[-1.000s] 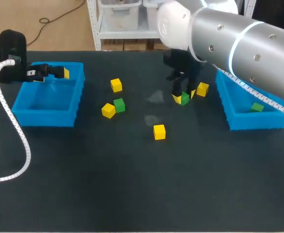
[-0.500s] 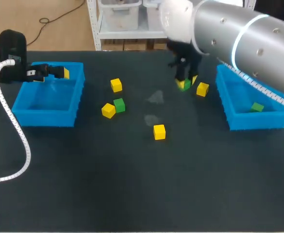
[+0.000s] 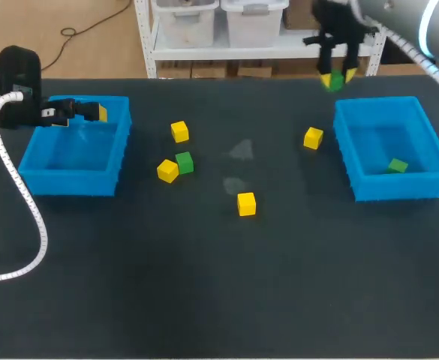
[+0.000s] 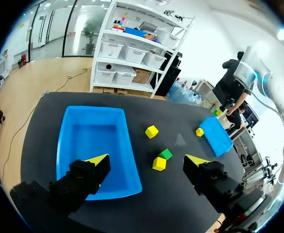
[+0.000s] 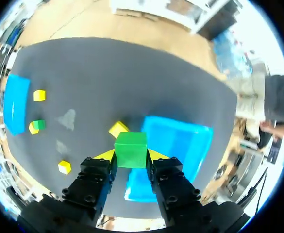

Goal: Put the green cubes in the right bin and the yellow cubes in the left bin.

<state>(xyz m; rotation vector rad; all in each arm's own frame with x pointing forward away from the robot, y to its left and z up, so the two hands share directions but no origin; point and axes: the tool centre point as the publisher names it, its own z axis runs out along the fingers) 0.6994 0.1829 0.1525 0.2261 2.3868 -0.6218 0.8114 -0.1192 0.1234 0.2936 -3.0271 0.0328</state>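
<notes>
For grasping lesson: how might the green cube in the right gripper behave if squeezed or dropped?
Likely stiff: the green cube looks undeformed in the right gripper. Probably light: side grip alone holds it. Flat faces: unlikely to roll.

Bright and even from overhead, soaked up by the matte dark table [image 3: 204,285]. Only short, soft shadows beside the yellow cubes [image 3: 246,203] and inside the right bin [image 3: 399,187]. Slightly smeared around the right gripper [image 3: 337,77] in the head view. In both wrist views, strongly bent toward the rim and washed out to white beyond the table; crisp and well lit on the held green cube [image 5: 130,149]
</notes>
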